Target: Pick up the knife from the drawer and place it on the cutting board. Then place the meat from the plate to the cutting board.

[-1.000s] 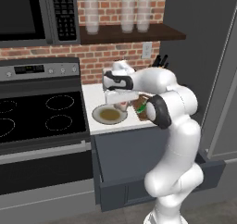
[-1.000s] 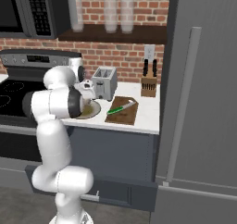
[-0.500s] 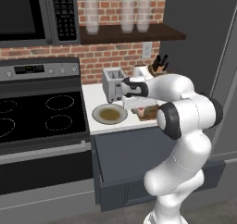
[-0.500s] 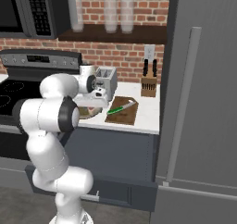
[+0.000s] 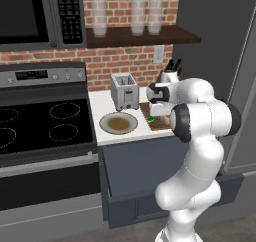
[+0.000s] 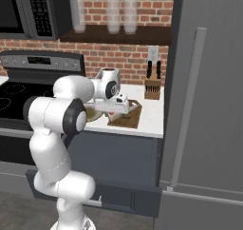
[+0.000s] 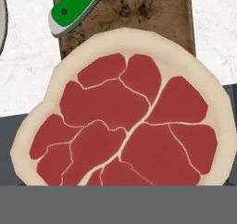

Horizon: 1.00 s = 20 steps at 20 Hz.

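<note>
While close to camera, meat red-pink, pale-rimmed, over cutting board

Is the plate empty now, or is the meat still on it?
Empty. The plate shows only its bare tan centre in the left base view; the meat appears close before the hand camera, over the cutting board.

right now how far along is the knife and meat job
Done: the knife already lies on the cutting board, and the plate looks bare. In hand: the meat fills the hand view close under the pincer, over the board's near end and the counter edge; whether it is gripped or already resting there, I can't tell. Left: settle the meat on the board and let go. The drawer stands open.
</note>
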{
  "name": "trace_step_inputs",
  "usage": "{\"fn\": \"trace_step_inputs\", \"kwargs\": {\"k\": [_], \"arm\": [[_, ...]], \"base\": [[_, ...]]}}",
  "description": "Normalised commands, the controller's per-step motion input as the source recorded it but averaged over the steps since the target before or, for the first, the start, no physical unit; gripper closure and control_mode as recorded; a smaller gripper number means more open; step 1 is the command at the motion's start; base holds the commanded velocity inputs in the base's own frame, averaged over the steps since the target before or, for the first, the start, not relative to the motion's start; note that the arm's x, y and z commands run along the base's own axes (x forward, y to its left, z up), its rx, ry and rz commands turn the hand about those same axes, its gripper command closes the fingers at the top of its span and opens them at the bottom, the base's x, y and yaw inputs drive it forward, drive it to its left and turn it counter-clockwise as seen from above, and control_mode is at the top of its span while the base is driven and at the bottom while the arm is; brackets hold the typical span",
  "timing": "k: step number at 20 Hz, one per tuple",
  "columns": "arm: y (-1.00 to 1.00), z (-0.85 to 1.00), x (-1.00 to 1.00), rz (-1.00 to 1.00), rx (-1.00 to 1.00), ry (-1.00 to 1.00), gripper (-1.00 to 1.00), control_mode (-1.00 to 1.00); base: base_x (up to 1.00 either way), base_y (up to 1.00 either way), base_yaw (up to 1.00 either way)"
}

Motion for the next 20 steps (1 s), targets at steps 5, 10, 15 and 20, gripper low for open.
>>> {"fn": "trace_step_inputs", "kwargs": {"k": [5, 10, 15, 20], "arm": [[-0.51, -0.03, 0.56, -0.05, 0.00, 0.09, 1.00, -1.00], [-0.11, -0.21, 0.55, -0.01, 0.00, 0.08, 1.00, -1.00], [0.00, -0.47, 0.37, 0.00, 0.00, 0.08, 1.00, -1.00], [0.00, -0.45, 0.44, 0.00, 0.00, 0.04, 1.00, -1.00]], "base": [[0.00, 0.00, 0.00], [0.00, 0.00, 0.00], [0.00, 0.00, 0.00], [0.00, 0.00, 0.00]]}}
